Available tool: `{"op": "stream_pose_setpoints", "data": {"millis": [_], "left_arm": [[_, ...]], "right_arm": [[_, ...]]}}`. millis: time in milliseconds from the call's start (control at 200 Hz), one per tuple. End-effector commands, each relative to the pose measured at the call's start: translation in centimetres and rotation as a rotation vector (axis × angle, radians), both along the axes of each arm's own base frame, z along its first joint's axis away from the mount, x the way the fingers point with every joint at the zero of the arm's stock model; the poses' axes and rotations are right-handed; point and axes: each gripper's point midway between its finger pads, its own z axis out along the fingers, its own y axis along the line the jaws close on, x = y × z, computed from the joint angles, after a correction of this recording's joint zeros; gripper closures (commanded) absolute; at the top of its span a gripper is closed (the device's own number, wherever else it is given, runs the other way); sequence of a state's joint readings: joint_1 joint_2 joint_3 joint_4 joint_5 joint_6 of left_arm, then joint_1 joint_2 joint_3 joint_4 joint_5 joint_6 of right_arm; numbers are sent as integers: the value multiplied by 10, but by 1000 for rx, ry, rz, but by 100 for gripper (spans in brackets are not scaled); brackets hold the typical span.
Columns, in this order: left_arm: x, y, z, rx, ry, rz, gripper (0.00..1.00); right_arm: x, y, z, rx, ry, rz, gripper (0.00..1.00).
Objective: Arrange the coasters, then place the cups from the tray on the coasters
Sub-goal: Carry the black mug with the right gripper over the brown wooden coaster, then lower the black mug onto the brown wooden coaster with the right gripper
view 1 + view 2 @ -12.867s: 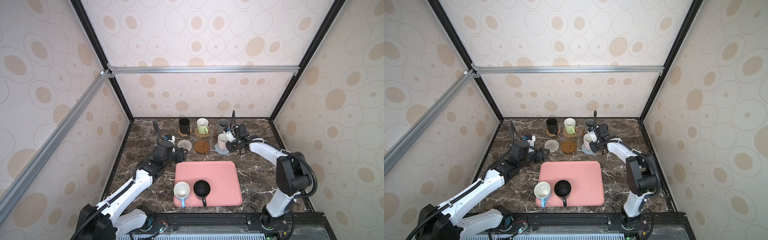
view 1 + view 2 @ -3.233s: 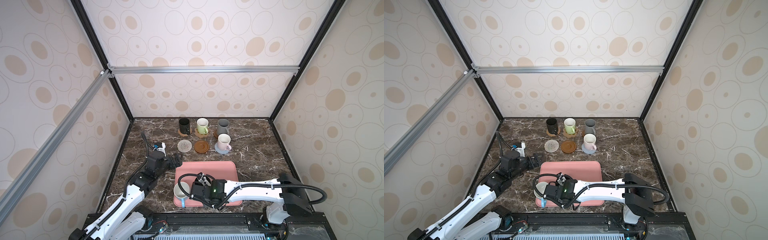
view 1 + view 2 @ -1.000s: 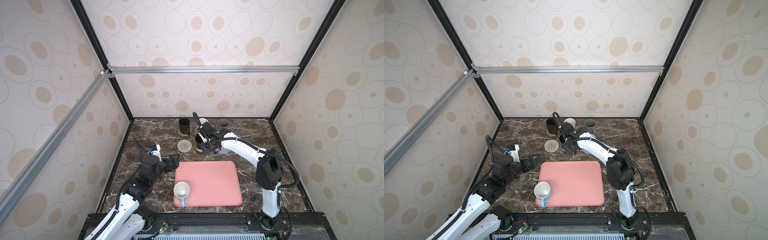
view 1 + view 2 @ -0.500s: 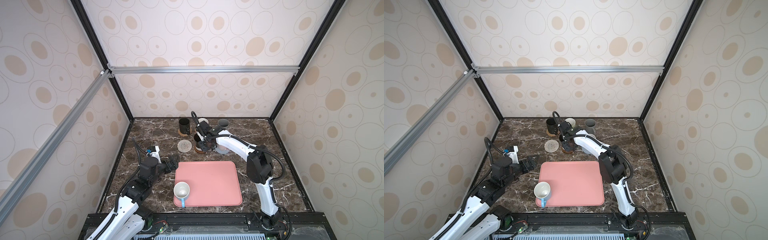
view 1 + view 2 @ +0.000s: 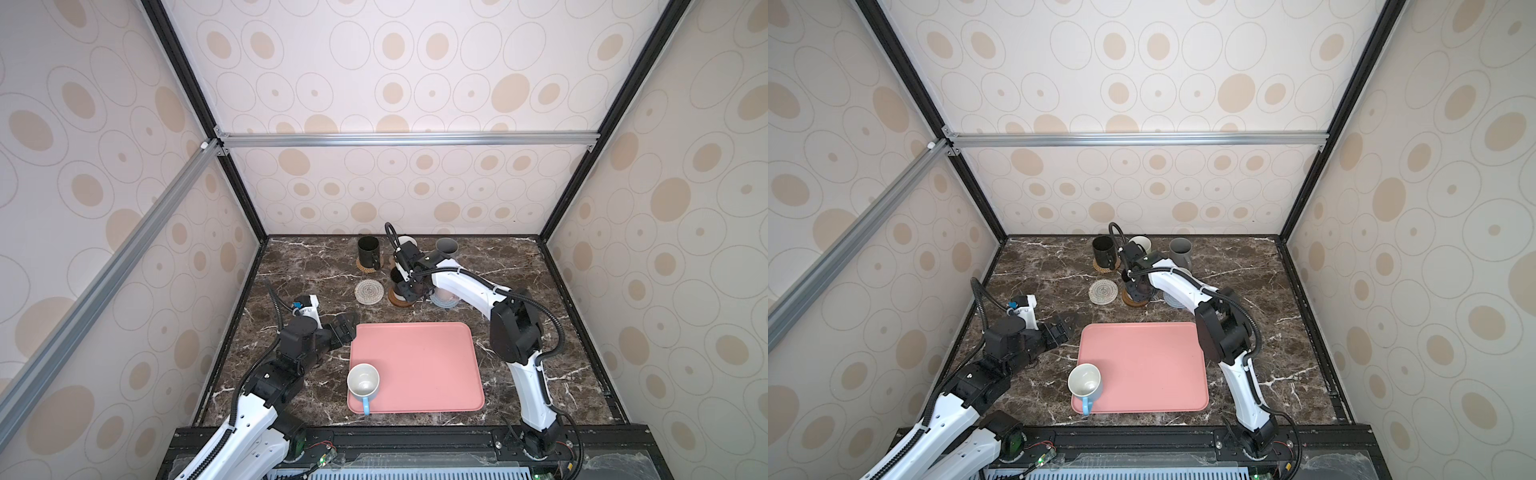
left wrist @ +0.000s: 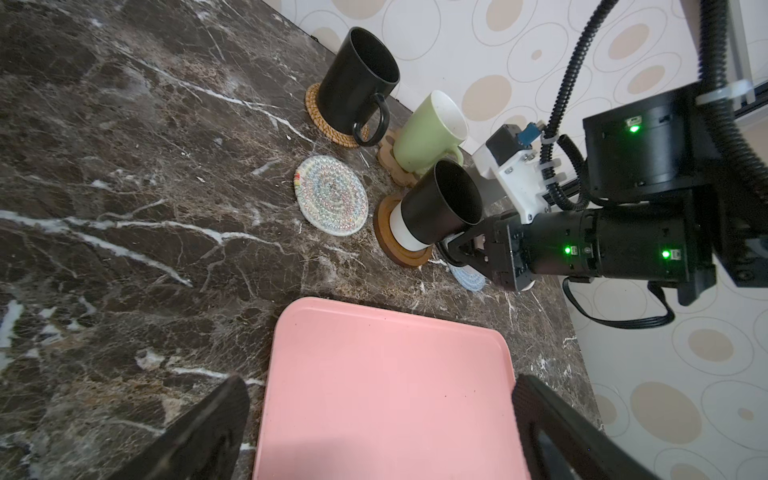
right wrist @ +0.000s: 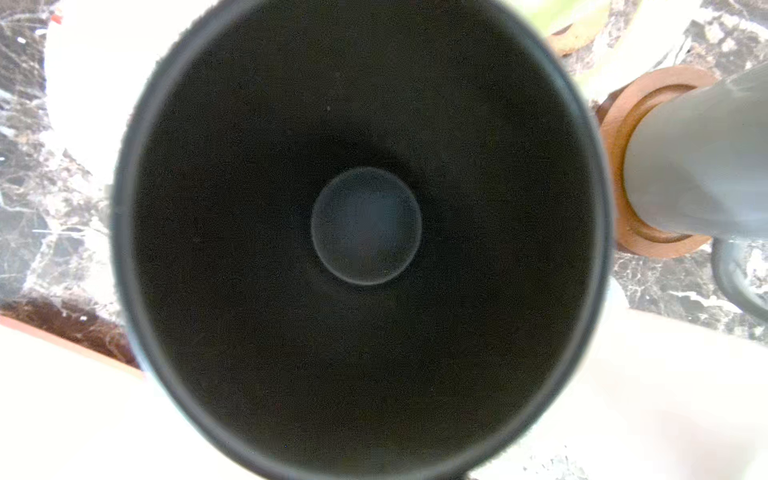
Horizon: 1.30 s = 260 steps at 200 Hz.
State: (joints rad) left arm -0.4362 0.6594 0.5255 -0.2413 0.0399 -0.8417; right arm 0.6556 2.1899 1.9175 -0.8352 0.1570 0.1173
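Left wrist view: the right jaws are pinched almost shut on the side of the black cup (image 6: 436, 208), a little right of the middle of the frame. I think they hold its handle, but the handle is hidden behind them. The cup's white foot sits in, or just over, the brown wooden coaster (image 6: 405, 255). I cannot tell if it is all the way down.

The left jaws are wide open and hold nothing. They show as two dark shapes at the bottom of the frame, with the near end of the pink tray (image 6: 374, 374) between them.

The black cup looks hard and smooth, so I think it is stiff, a bit heavy and slippery. It could chip or crack if it bumps the coaster's rim or drops on the bench (image 6: 124, 166). The handle seems the best place to hold it, because the round wall could slide out of a pinch.

The cup stands with its long way up and down and its mouth up. The right wrist view looks straight down into its dark inside. Its handle side faces the right of the left wrist frame.

Just left of it lies the beige woven coaster (image 6: 332, 195), with no cup on it. In a top view the light blue cup (image 5: 363, 380) stands at the tray's lower left corner, handle toward the bottom of the frame.
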Motion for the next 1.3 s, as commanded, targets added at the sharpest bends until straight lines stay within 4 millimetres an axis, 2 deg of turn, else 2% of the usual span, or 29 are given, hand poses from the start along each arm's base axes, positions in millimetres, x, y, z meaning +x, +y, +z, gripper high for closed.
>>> {"op": "stream_pose_setpoints", "data": {"millis": [0,540,1296], "left_arm": [[0,3,6,-18,-10,20,0],[-3,7,7,-13,-10,34,0],[-5,11,6,-16,-11,48,0]], "right_arm": [[13,4,8,30,-51,-5,88],[4,4,-1,52,-12,17,88],[-5,-6,1,33,-6,9,88]]}}
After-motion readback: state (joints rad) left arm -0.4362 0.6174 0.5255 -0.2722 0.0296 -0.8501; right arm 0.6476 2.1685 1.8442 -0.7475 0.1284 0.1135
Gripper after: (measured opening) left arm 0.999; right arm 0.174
